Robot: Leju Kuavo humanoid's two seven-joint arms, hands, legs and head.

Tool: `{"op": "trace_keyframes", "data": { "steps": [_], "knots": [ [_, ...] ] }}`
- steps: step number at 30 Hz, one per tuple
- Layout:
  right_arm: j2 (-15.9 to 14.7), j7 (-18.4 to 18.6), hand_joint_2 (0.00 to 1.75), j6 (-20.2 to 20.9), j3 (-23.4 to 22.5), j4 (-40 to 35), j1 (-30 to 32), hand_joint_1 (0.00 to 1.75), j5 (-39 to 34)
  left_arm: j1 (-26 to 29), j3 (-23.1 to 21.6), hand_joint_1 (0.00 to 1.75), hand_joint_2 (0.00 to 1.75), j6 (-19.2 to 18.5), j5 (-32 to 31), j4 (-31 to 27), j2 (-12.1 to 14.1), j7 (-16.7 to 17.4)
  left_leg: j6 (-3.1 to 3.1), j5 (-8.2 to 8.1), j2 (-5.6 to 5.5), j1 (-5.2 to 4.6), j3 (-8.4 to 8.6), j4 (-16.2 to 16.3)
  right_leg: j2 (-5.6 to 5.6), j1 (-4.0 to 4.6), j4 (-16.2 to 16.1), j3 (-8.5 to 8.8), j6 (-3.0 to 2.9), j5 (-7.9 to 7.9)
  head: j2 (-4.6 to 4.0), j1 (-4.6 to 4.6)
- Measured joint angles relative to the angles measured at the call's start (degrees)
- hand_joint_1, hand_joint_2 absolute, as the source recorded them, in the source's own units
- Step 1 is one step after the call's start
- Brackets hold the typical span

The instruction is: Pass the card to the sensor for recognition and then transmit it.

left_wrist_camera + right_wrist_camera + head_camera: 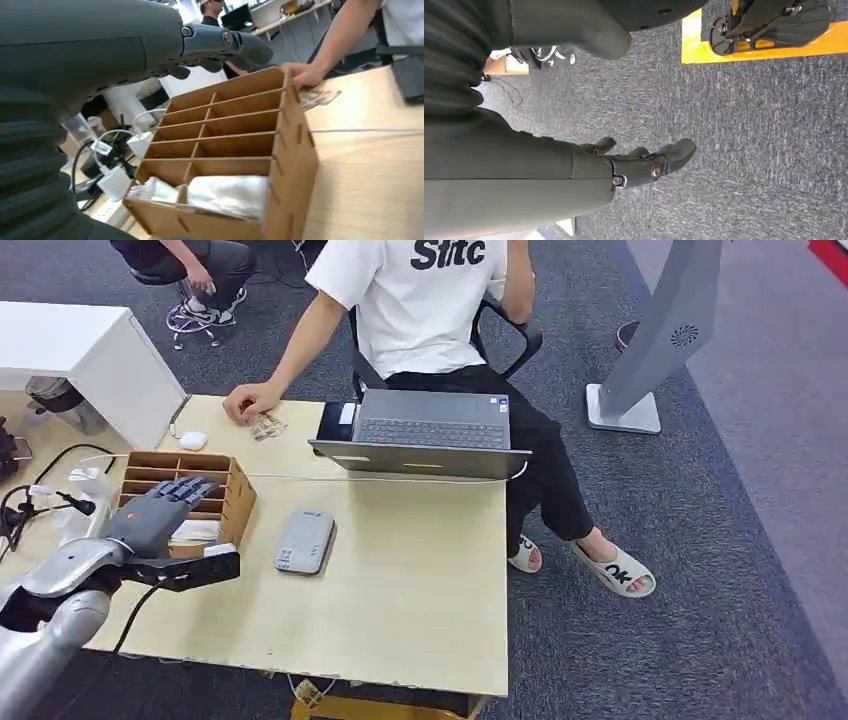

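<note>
The left hand (160, 510) is hovering over the near end of the wooden box (238, 502), its fingers stretched out flat and apart, holding nothing. Under it, in the box's nearest compartments, white plastic-wrapped packets (227, 194) are lying; whether one is the card cannot be told. The box is sitting at the table's left side, divided by thin plywood slats into rows of open slots. Just right of the box, the grey card reader (304, 540), flat with rounded corners, is lying on bare pale wood, with open tabletop (420, 580) stretching right to the edge. Beyond it an open laptop (425, 430) is facing a seated person, whose hand (250, 400) is resting on the far edge near a white mouse (192, 440). Cables (40, 495) are crowding the left side. The right hand (644, 162) is hanging over grey carpet (749, 125), fingers stretched out nearly straight, holding nothing.
</note>
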Motion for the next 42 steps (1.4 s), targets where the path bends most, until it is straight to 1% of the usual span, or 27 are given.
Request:
{"op": "trace_keyframes", "data": {
  "steps": [4, 8, 12, 15, 22, 26, 32, 42],
  "knots": [
    [0.0, 0.0, 1.75, 0.1, 0.0, -0.1, 0.0, 0.0, 0.0, 0.0, -0.4, 0.0, 1.75, -0.4, 0.3, 0.0, 2.2, 0.2, 0.0, 0.0, 0.0, 0.0, -0.01, 0.0, 0.0, 0.0, 0.0, 0.0, 0.0, 0.0, 0.0, -0.02],
    [0.0, 0.2, 1.75, 0.1, 0.0, -0.1, 0.0, 0.0, 0.0, 0.1, -1.1, 0.0, 1.75, -0.8, 0.2, 0.0, 3.6, 0.6, 0.0, 0.0, -0.01, 0.0, -0.02, 0.0, 0.0, 0.0, 0.0, 0.01, 0.0, 0.0, 0.0, 0.02],
    [0.0, 0.2, 1.75, 0.1, 0.0, -0.1, 0.0, 0.0, 0.0, 0.5, -1.4, 0.0, 1.75, 1.8, -3.2, 0.0, 3.6, 2.6, 0.0, 0.0, -0.02, -0.01, -0.02, 0.0, -0.01, -0.01, 0.0, 0.02, 0.0, 0.0, 0.02, 0.02],
    [0.0, 0.1, 1.75, 0.0, 0.0, -0.1, 0.0, 0.0, 0.1, 0.9, -1.7, 0.0, 1.75, 4.2, -5.9, 0.6, 2.8, 3.5, 0.0, 0.0, -0.02, -0.02, -0.02, 0.0, -0.02, -0.01, 0.0, 0.02, 0.0, 0.0, 0.0, 0.0],
    [0.0, -0.1, 1.75, 0.1, 0.0, -0.1, 0.0, 0.0, 0.2, 2.1, -2.0, 0.0, 1.75, 7.5, -8.0, 2.4, -0.1, 2.9, 0.0, 0.0, -0.03, -0.02, -0.02, 0.0, -0.02, -0.01, 0.0, 0.01, 0.0, 0.0, 0.0, 0.02],
    [0.0, -0.1, 1.75, 0.1, 0.0, -0.1, 0.0, 0.0, 0.2, 2.6, -2.0, 0.0, 1.75, 8.0, -8.6, 3.4, -1.7, 2.7, 0.0, 0.0, -0.03, -0.01, -0.02, 0.0, -0.02, -0.01, 0.0, 0.01, 0.0, 0.0, 0.0, 0.0],
    [0.0, -0.1, 1.75, 0.0, 0.0, -0.1, 0.0, 0.0, 0.2, 2.9, -2.0, 0.0, 1.75, 8.6, -9.7, 5.1, -3.4, 2.3, 0.0, 0.0, -0.04, -0.01, -0.02, 0.0, -0.02, -0.01, 0.0, 0.01, 0.0, 0.0, 0.02, 0.0],
    [0.0, -0.1, 1.75, 0.0, 0.0, -0.1, 0.0, 0.0, 0.2, 2.9, -2.0, 0.0, 1.75, 9.4, -11.2, 6.8, -4.6, 2.7, 0.0, 0.0, -0.04, -0.01, -0.02, 0.0, -0.02, -0.01, 0.0, 0.02, 0.0, 0.0, 0.0, 0.0]
  ]
}}
